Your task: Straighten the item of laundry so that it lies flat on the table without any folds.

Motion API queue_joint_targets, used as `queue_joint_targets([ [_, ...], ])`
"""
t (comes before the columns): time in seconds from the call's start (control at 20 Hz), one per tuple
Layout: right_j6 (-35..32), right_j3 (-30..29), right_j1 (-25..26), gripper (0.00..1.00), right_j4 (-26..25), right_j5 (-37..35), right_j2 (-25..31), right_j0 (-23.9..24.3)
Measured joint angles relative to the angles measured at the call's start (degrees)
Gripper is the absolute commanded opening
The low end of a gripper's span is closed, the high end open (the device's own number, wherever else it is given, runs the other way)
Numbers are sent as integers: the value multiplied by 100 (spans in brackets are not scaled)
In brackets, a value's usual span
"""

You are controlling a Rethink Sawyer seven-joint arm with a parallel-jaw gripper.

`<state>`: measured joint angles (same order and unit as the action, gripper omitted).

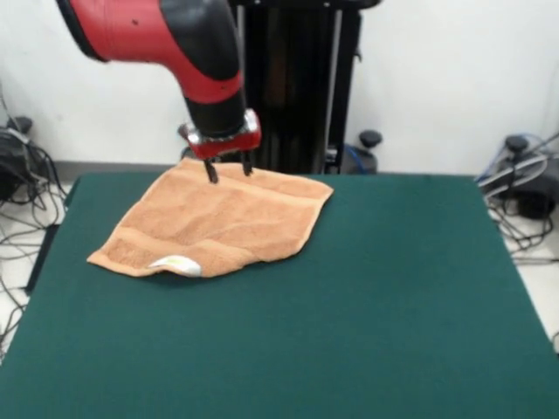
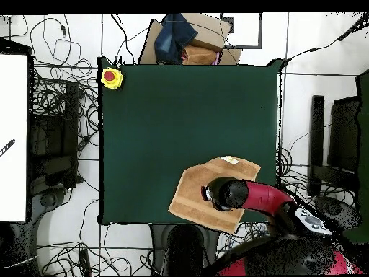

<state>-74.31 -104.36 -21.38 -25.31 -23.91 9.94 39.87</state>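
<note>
Gripper point(image 1: 229, 168) fingers are being held apart, pointing down at a slight tilt, with nothing clasped between them; their tips are being shown just at the far edge of the towel point(image 1: 214, 223), and whether they are touching the cloth cannot be told. The gripper is being carried by a red and black arm point(image 1: 166, 39) that is coming down from the upper left of the front view, bending at a black wrist section above a red collar.

The peach-orange towel is lying on the dark green desk point(image 1: 367, 305), toward the far left part of it in the front view, well apart from the near and right edges. It is being shown mostly spread out but not quite flat: soft wrinkles are running across its surface, and the near corner is being turned up, with a small white label point(image 1: 177, 264) showing there.

In the overhead view, the arm point(image 2: 259, 196) is being seen reaching in from the lower right, its black wrist covering the middle of the towel point(image 2: 194, 195), so the gripper fingers are being hidden. That view is also showing what the front view is not: a yellow box with a red button point(image 2: 110, 77) sitting at one corner of the desk point(image 2: 187, 108), well apart from the towel, and the towel's corner lying close to the desk's edge on the robot's side.
</note>
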Motion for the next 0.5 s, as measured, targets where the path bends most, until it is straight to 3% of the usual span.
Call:
queue_joint_targets([
  [0.35, 0, 1101, 1127, 100, 47, 768, -123, -659],
  [0.5, -4, 1408, 1373, 100, 155, 839, -219, -904],
])
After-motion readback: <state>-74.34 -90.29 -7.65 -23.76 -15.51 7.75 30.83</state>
